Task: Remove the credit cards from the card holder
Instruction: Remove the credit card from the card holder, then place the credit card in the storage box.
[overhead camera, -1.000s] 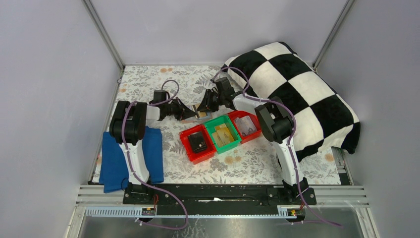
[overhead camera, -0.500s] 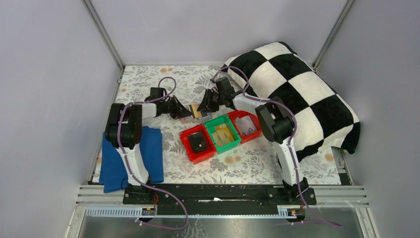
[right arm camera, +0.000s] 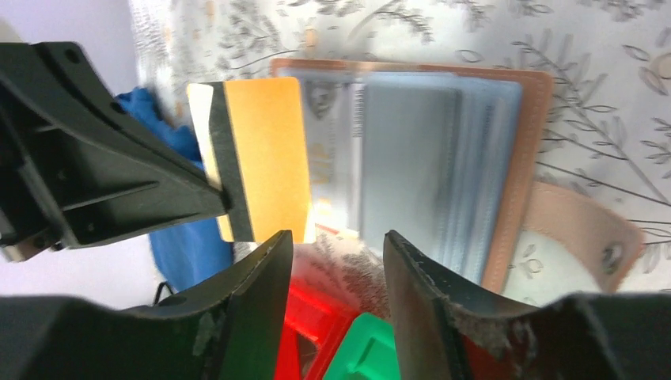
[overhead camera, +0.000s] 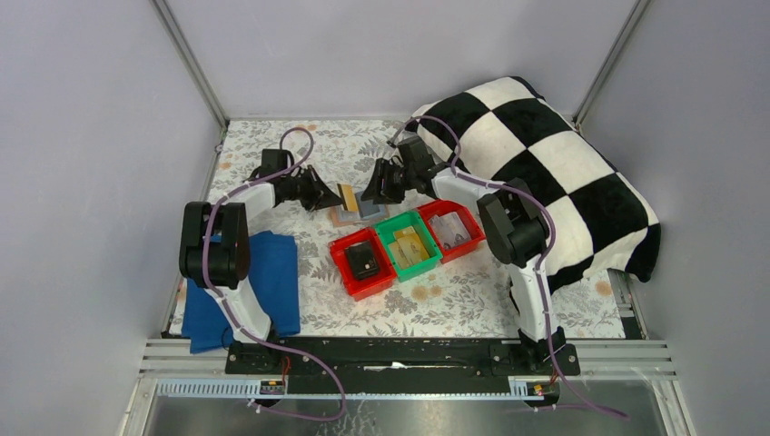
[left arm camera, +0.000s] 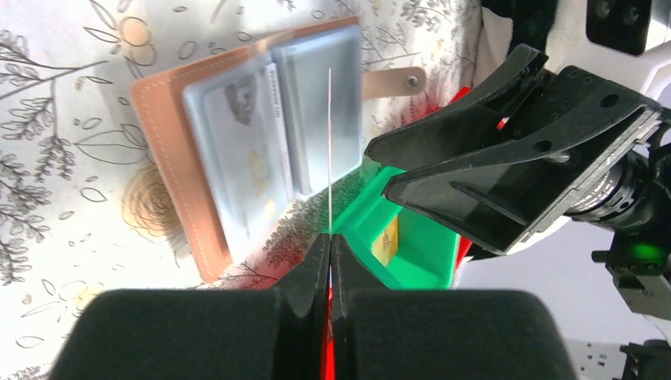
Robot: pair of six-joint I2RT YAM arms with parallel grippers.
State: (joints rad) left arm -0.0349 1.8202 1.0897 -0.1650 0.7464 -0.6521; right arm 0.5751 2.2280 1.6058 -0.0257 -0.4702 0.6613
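Observation:
The salmon-pink card holder (overhead camera: 350, 217) lies open on the floral table. In the left wrist view, the holder (left arm camera: 162, 127) shows pale grey-blue plastic sleeves, as it does in the right wrist view (right arm camera: 532, 158). My left gripper (overhead camera: 324, 193) is shut on an orange card with a black stripe (right arm camera: 265, 154). It holds the card clear of the holder; the left wrist view shows it edge-on as a thin line (left arm camera: 329, 142). My right gripper (right arm camera: 338, 245) is open and empty just above the holder's near edge.
A red bin (overhead camera: 343, 272) holding a black item, a green bin (overhead camera: 397, 229) with yellow cards and a second red bin (overhead camera: 465, 243) stand just in front of the holder. A checkered pillow (overhead camera: 545, 163) fills the right. A blue cloth (overhead camera: 272, 291) lies at the left.
My left gripper has drawn up and slightly left with the orange card, pulling it free of the holder. The right gripper has stayed over the holder.

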